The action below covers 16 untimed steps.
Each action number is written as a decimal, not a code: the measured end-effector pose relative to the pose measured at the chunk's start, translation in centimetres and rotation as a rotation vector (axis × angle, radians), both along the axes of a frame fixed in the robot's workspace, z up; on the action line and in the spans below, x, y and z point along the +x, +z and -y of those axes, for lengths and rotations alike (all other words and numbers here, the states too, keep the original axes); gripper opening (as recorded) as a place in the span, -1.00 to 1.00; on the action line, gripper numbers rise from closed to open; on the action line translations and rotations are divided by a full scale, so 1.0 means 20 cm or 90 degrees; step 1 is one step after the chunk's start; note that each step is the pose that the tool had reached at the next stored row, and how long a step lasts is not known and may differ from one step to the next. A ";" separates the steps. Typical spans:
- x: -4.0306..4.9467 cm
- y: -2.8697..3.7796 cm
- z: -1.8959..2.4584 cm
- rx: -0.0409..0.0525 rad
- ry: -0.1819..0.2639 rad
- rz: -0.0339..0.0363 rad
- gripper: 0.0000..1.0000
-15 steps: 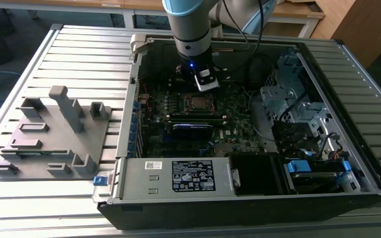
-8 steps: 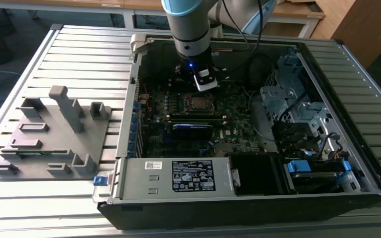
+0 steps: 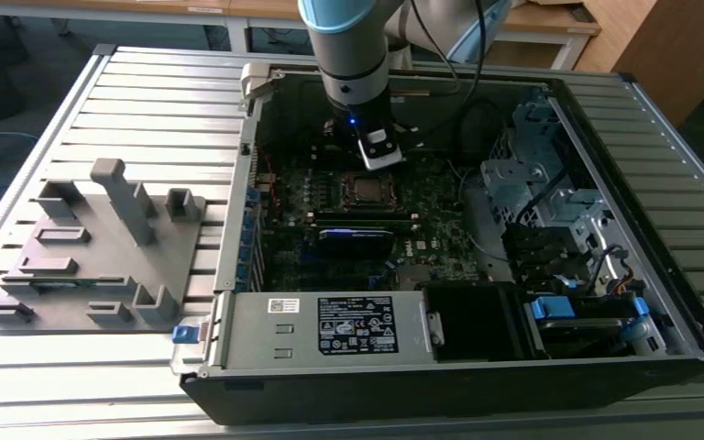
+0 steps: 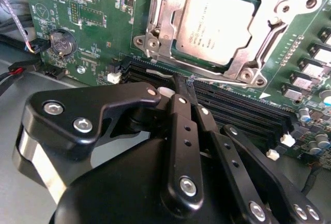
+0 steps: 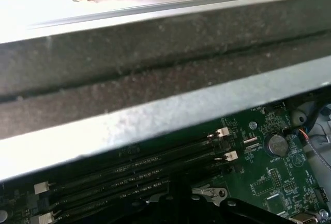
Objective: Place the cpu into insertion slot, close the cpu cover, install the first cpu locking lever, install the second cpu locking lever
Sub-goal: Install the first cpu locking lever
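Observation:
The cpu (image 4: 214, 25) lies flat in the insertion slot (image 3: 365, 190) on the green motherboard. The cpu cover (image 4: 164, 23), a silvery frame, is down around it, with the chip's metal top showing through the window. In the second wrist view my gripper (image 4: 185, 81) has its black fingers (image 4: 178, 105) pressed together, tips right at a thin metal lever (image 4: 158, 72) that runs along the socket's edge beside the memory slots. I cannot tell whether the tips touch the lever. In the exterior view the gripper (image 3: 383, 165) hangs inside the open computer case, just behind the socket.
Long black memory slots (image 4: 243, 110) run beside the socket, and a coin battery (image 4: 61, 43) sits on the board. The case wall (image 5: 155, 69) is close by. Drive cages (image 3: 535, 183) and cables fill the case's right side in the exterior view; a grey fixture (image 3: 95, 247) stands outside on its left.

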State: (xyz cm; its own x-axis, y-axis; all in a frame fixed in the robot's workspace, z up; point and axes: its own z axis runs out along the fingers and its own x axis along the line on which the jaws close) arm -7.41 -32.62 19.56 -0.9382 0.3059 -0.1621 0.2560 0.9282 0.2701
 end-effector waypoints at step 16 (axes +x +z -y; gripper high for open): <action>0.006 -0.005 0.014 0.0050 0.005 0.0004 -0.79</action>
